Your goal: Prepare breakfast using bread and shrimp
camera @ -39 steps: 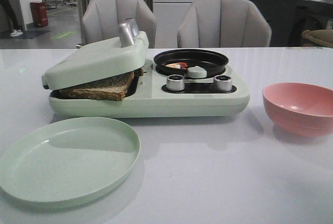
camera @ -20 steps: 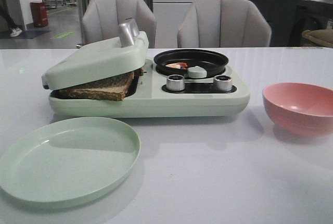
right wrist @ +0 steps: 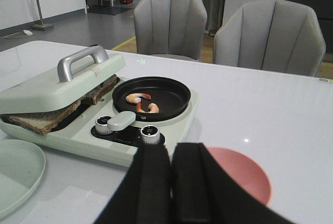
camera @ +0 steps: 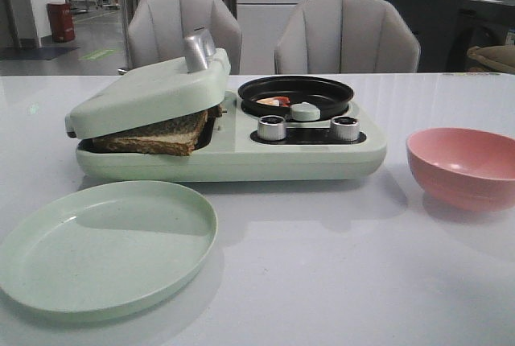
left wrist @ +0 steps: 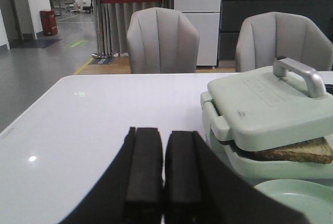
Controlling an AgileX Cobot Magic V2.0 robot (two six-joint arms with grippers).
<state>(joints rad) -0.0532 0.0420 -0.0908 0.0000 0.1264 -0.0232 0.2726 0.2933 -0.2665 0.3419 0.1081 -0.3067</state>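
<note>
The browned square bread slices [camera: 157, 133] sit inside the pale-green sandwich press [camera: 149, 92], to the right of the nearer left gripper [left wrist: 154, 182]; both grippers' jaws are together, holding nothing.

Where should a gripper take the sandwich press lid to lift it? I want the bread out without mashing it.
Grip the metal handle on the lid. It arches clear of the lid, leaving a gap for a finger, so come from above, probably with the fingers straddling the bar. The lid rests tilted on the bread, hinged at the left, so lifting up and to the left looks best.
</note>
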